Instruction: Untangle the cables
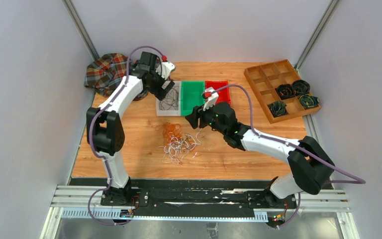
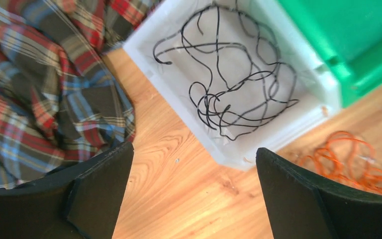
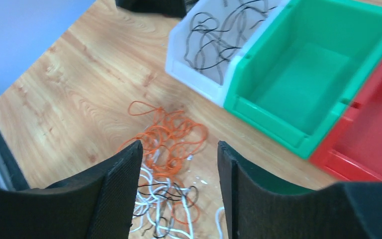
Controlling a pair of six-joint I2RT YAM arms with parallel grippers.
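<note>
A tangle of orange, white and black cables [image 1: 178,142] lies on the wooden table in front of the bins; it shows between the right fingers in the right wrist view [image 3: 169,164]. Loose black cables [image 2: 229,74] lie in the white bin [image 1: 161,108], also in the right wrist view [image 3: 214,35]. My left gripper [image 1: 165,88] is open and empty above the white bin's left side. My right gripper [image 1: 195,119] is open and empty, just above and right of the tangle. Orange cables [image 2: 353,159] show at the left wrist view's right edge.
A green bin [image 1: 193,97] and a red bin [image 1: 218,89] stand beside the white one. A plaid cloth [image 1: 104,72] lies at the back left. A wooden divided tray [image 1: 271,74] with dark wound coils stands at the back right.
</note>
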